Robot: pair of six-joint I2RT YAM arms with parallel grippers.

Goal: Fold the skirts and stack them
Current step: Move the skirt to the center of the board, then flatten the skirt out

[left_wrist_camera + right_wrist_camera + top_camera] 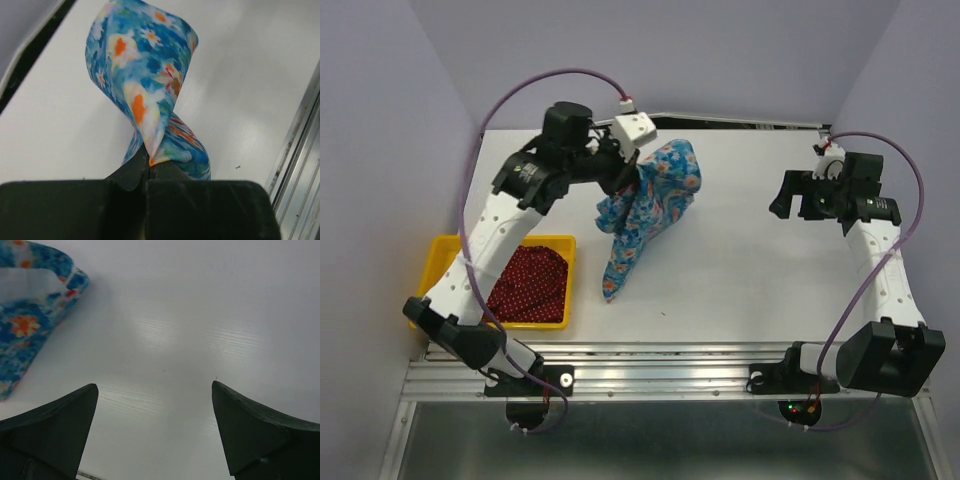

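The blue flowered skirt (650,205) hangs twisted from my left gripper (620,180) over the far middle of the table, its lower end trailing on the table towards the front. In the left wrist view my left gripper (148,162) is shut on a corner of the blue flowered skirt (142,75). The dark red dotted skirt (528,284) lies bunched in the yellow tray (442,257) at the front left. My right gripper (783,205) is open and empty above the right side of the table; its wrist view shows the blue skirt's edge (30,320) at far left.
The white table (740,270) has a metal rail along its near edge. Purple cables loop above both arms. Grey walls close in the left, right and back sides.
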